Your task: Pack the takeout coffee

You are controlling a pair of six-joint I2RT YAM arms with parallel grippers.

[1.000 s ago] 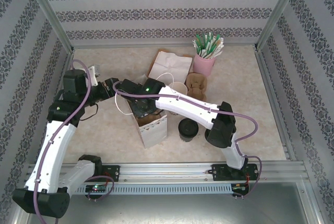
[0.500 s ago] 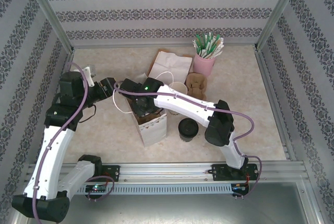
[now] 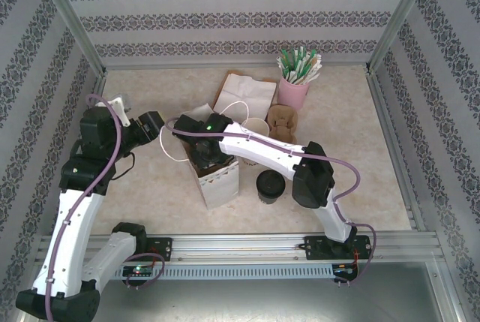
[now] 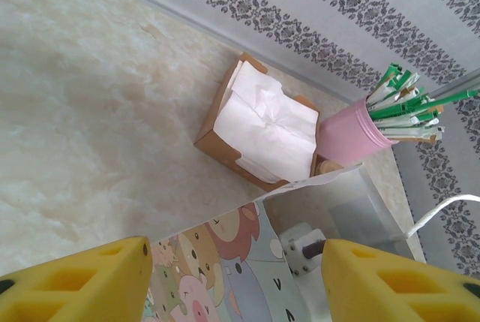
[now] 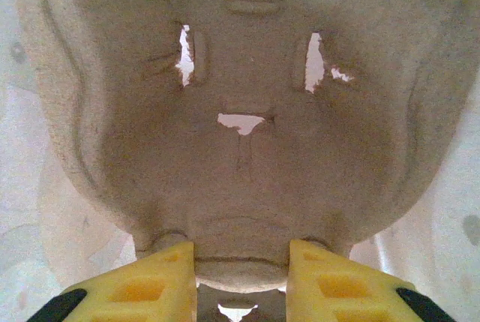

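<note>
Handling the takeout coffee [image 3: 270, 185]: probably light to middling in weight. The thin paper wall would dent under a hard squeeze, the lid could pop off, and any tilt risks a spill.
Hold point: by my judgement the cup wall just under the lid rim, taken from the side with the cup kept upright. The lid itself is not a safe place to grip.
Look: a round black sip lid seen from above with a dark body beneath. The wall is too foreshortened to describe further.
Place: it stands on the table just beside the paper bag [image 3: 219, 181], at the bag's 3 o'clock. It is at 6 o'clock from the cream paper cups [image 3: 257, 126], and neither gripper touches it.
Right gripper [image 5: 240, 258]: down in the bag's mouth, its fingers clenched on an edge tab of a moulded pulp cup carrier [image 5: 247, 74].
Left gripper [image 4: 236, 254]: released, with the fingers partly open and nothing between them. It is at the bag's 10 o'clock, looking over the rim.
Bag: white paper printed with cartoon animals, upright and open at the top.
Beyond the bag: a napkin box [image 4: 259, 130] at 12 o'clock and a pink cup of green-wrapped sticks [image 4: 352, 133] at 1 o'clock.
Step, as I judge it: the carrier is being seated in the bag, and the coffee is not yet packed.
</note>
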